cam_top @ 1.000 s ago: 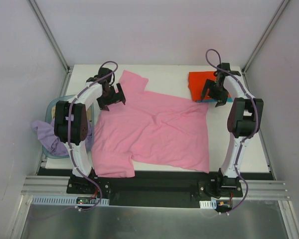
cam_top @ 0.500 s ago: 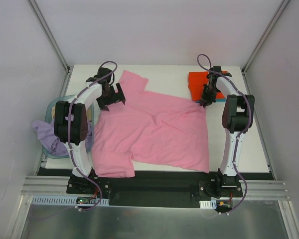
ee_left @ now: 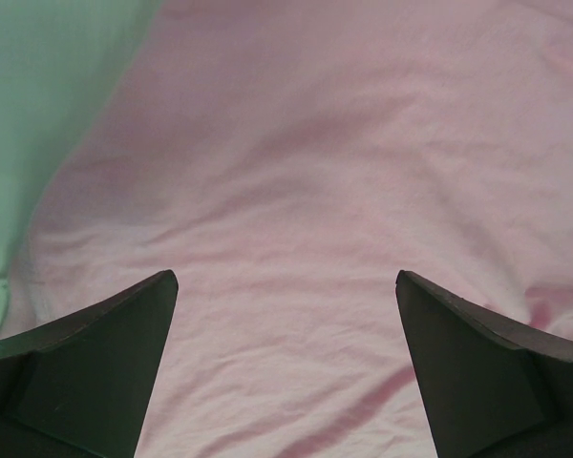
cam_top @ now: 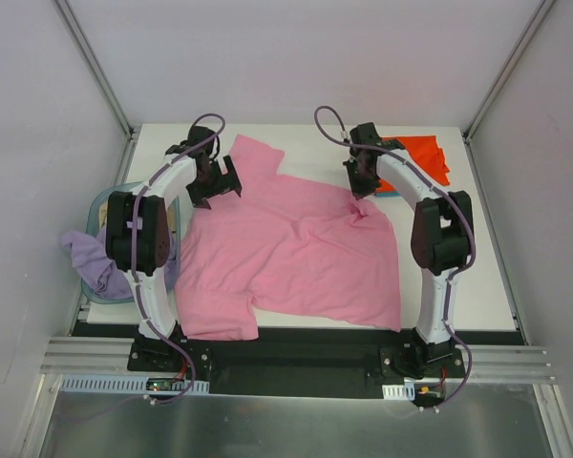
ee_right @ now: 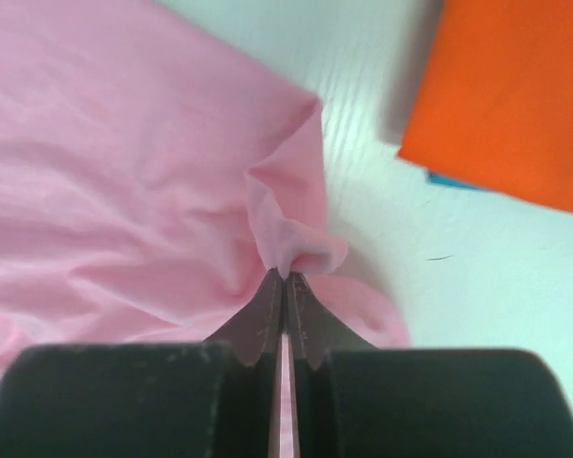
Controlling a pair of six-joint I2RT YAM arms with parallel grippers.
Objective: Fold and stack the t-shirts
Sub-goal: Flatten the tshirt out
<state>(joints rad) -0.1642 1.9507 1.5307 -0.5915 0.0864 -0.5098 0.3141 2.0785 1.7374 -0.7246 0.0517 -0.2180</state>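
The bright pink t-shirt [cam_top: 296,258] is lying spread out flat across the middle of the white table [cam_top: 477,277], its near hem reaching almost to the near edge and one sleeve stretching toward the far left. To the left of it, at the table's left end, a pale lavender t-shirt [cam_top: 91,258] is hanging crumpled over the rim of a round light-blue basket [cam_top: 97,202]. Farther back, the left gripper [cam_top: 215,181] is hovering over the pink shirt's far-left part with its fingers spread wide, and in its wrist view only pink cloth [ee_left: 315,191] is showing between them; whether they are touching it I cannot tell. At the shirt's far-right corner the right gripper [cam_top: 363,186] is pinching a small raised fold of pink cloth [ee_right: 124,172], its fingertips [ee_right: 272,291] pressed together on the fabric. Just beyond it at the far right, a folded orange-red t-shirt [cam_top: 422,155] is resting on a teal t-shirt [ee_right: 454,180], of which only a thin edge is peeking out.
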